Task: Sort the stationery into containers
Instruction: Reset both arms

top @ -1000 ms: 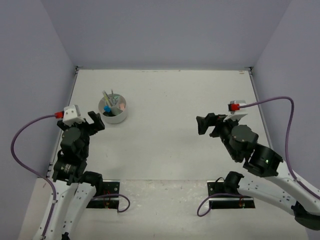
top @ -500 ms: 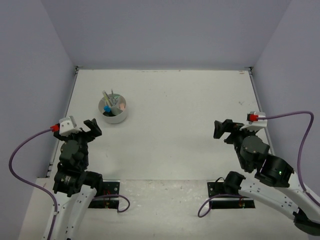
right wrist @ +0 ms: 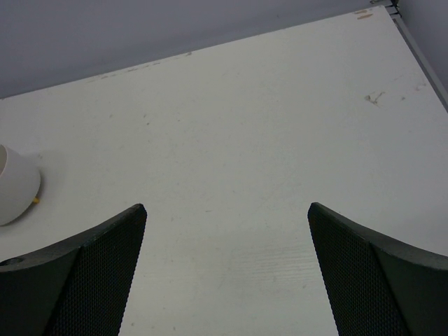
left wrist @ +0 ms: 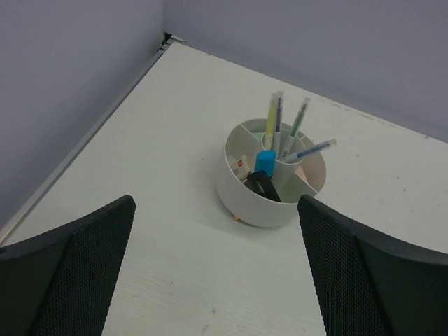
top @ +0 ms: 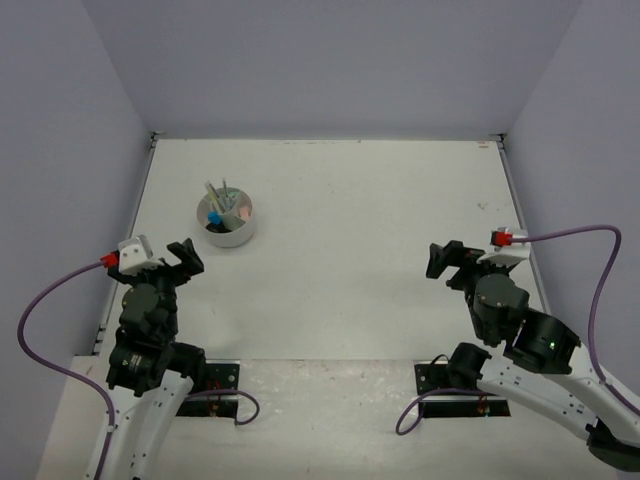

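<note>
A round white cup (top: 226, 220) with inner compartments stands at the table's left. It holds several thin pens (left wrist: 280, 126), a black highlighter with a blue end (left wrist: 264, 175) and a pinkish eraser (left wrist: 242, 164). The cup also shows in the left wrist view (left wrist: 255, 203) and at the left edge of the right wrist view (right wrist: 15, 185). My left gripper (top: 185, 256) is open and empty, pulled back near the cup's near-left side. My right gripper (top: 445, 257) is open and empty at the right side of the table. No loose stationery shows on the table.
Lilac walls enclose the white table (top: 350, 200) on three sides. A raised rail (top: 138, 210) runs along the left edge. Small marks (right wrist: 373, 98) dot the table's far right. Cables trail from both wrists.
</note>
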### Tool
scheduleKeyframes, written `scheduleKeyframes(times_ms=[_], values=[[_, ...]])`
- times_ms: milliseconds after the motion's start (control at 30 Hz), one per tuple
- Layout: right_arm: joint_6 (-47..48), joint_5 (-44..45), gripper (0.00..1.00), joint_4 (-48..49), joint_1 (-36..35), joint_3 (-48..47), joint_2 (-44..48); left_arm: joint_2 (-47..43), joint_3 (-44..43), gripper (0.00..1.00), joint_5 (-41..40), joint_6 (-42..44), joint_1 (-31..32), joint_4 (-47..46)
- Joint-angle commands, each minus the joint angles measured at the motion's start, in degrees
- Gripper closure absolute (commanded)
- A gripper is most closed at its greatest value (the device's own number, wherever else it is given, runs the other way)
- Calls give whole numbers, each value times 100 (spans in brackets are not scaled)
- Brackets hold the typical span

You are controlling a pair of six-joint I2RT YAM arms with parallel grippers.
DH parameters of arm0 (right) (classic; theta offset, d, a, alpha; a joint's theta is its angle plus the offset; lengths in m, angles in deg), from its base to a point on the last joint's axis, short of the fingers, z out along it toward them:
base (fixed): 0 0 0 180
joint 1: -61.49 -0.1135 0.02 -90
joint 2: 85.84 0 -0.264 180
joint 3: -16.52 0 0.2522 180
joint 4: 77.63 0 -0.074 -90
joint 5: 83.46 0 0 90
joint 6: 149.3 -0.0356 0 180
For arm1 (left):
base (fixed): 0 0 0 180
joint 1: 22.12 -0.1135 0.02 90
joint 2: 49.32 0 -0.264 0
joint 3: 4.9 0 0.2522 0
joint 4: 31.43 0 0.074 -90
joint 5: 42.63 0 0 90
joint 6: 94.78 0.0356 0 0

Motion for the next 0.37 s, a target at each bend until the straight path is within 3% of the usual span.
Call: scheduleKeyframes(times_ms=[0,333], values=[[-223,333,1,86,7,-28,-55,-61,19,0,-151,-105,61,-170],[-265,285,1,56,1,34,56,-134,39,0,-107,-70,78,-193]])
